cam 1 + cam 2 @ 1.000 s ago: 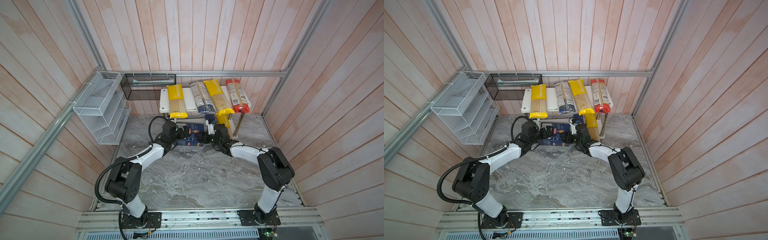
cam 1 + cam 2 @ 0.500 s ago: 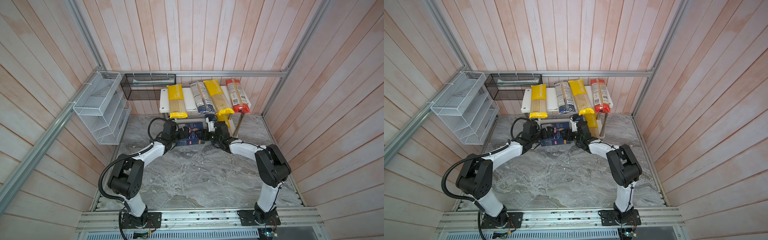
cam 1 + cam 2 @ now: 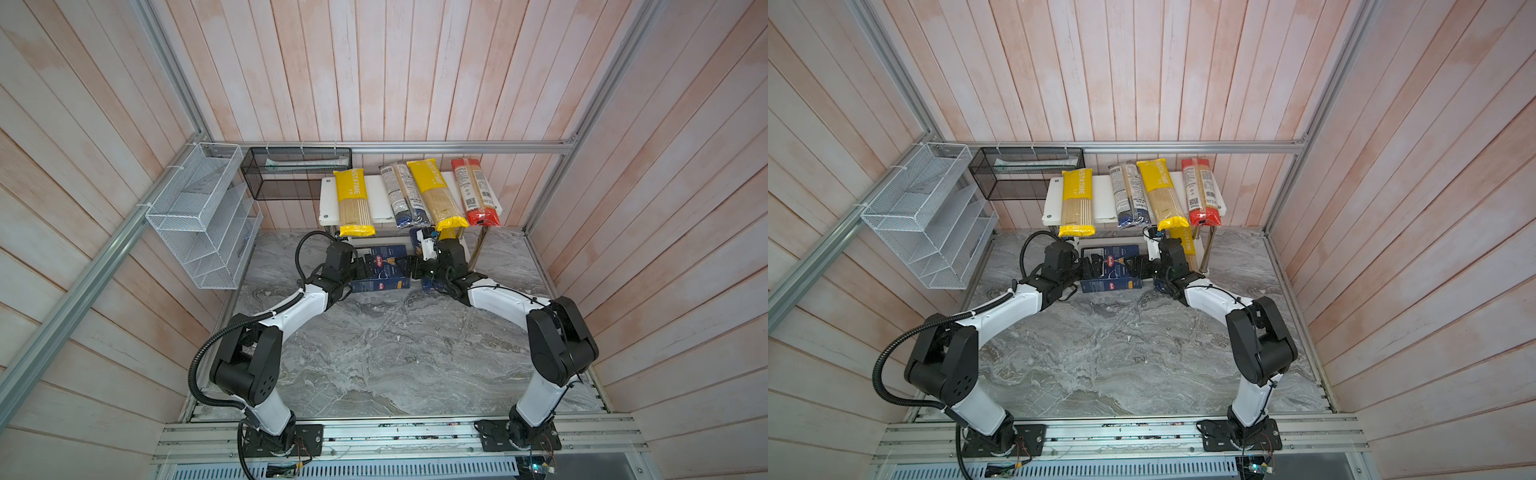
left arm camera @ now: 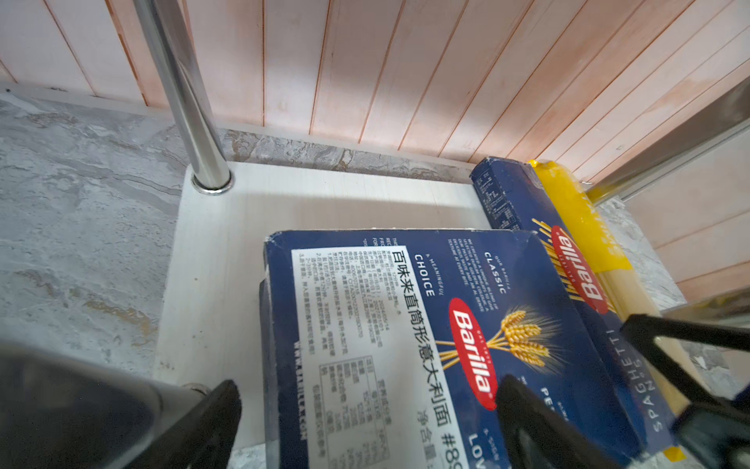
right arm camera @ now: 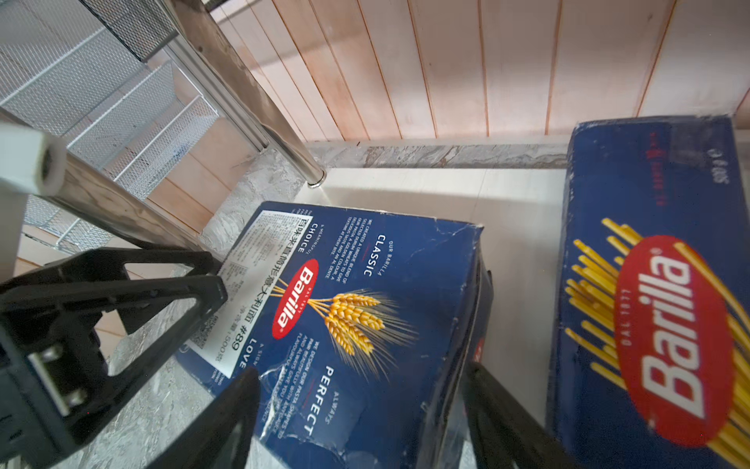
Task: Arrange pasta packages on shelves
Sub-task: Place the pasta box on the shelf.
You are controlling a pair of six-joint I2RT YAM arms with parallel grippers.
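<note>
A wide blue Barilla box (image 3: 384,268) (image 3: 1111,266) lies flat, its far end on the lower white board (image 4: 324,203) of the shelves (image 3: 380,199). My left gripper (image 3: 368,266) (image 4: 371,410) is open at the box's left end, one finger beside it and one over its face. My right gripper (image 3: 411,266) (image 5: 361,406) is open around the right end of this box (image 5: 365,304). A narrower blue Barilla pack (image 5: 649,284) and a yellow bag (image 4: 576,219) lie on the lower board. The top board carries a yellow bag (image 3: 353,203), a dark-ended clear bag (image 3: 403,195), another yellow bag (image 3: 436,195) and a red-ended bag (image 3: 476,191).
A white wire-mesh organizer (image 3: 203,216) hangs on the left wall and a black mesh basket (image 3: 295,174) on the back wall. Chrome posts (image 4: 182,93) (image 3: 478,249) stand at the rack's corners, close to both wrists. The marble tabletop (image 3: 395,345) stretches toward me.
My right gripper has shifted a little toward the rack. The packs on the top board have not moved.
</note>
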